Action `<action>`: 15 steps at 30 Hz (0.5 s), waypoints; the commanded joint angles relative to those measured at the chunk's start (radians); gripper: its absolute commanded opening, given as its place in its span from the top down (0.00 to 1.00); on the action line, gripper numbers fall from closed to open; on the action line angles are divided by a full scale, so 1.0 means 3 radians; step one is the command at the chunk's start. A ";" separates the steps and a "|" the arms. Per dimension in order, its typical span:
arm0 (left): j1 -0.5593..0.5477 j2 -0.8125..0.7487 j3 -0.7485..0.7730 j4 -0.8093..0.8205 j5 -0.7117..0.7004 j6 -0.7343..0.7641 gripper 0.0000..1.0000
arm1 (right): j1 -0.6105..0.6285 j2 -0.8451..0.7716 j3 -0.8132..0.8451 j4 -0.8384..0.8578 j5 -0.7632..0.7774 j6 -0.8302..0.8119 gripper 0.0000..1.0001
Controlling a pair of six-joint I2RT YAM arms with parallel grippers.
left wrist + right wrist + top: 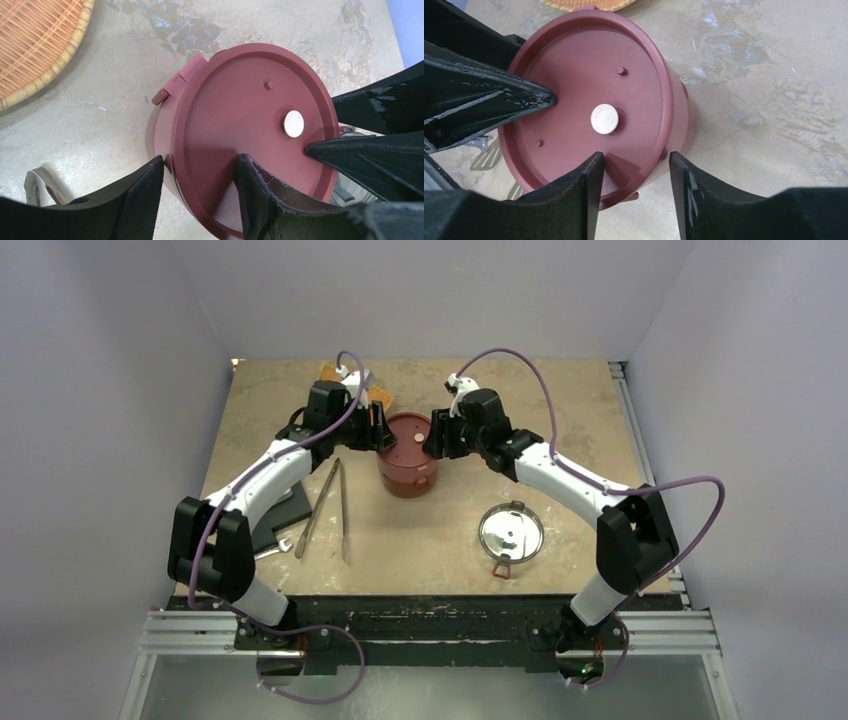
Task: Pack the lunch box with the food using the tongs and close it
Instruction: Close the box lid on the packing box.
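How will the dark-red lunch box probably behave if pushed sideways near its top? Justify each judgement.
The lunch box looks rigid and straight-sided, so it may tip. Its glossy wall looks slippery. The white button on top would probably stay put.

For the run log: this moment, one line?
left gripper: open, straddling round dark-red lunch box rim | right gripper: open, opposite rim | white round button: on lid | slim silvery tongs: unheld

Setting: robotics lab test cell. Plain pale walls point(110, 390) box in a stained tan tabletop point(600, 420); aluminium rails point(450, 640) along the frame's bottom edge carry the left arm point(262, 478) and right arm point(560, 478).
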 commanded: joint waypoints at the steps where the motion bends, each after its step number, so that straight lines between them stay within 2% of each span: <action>1: -0.0180 -0.0015 -0.0237 -0.0119 0.0168 0.0011 0.54 | -0.0029 0.0138 0.0008 -0.0106 -0.0264 -0.0298 0.49; 5: -0.0362 -0.0146 -0.0342 0.0067 0.0382 -0.0151 0.55 | -0.0030 0.0206 0.0150 -0.0028 -0.0582 -0.0620 0.52; 9: -0.0534 -0.0363 -0.0517 0.0195 0.0369 -0.0338 0.55 | -0.0031 0.0278 0.0250 0.0011 -0.0859 -0.0921 0.52; 15: -0.0727 -0.0557 -0.0632 0.0259 0.0360 -0.0537 0.55 | -0.0029 0.0384 0.0316 0.0120 -0.1015 -0.1161 0.50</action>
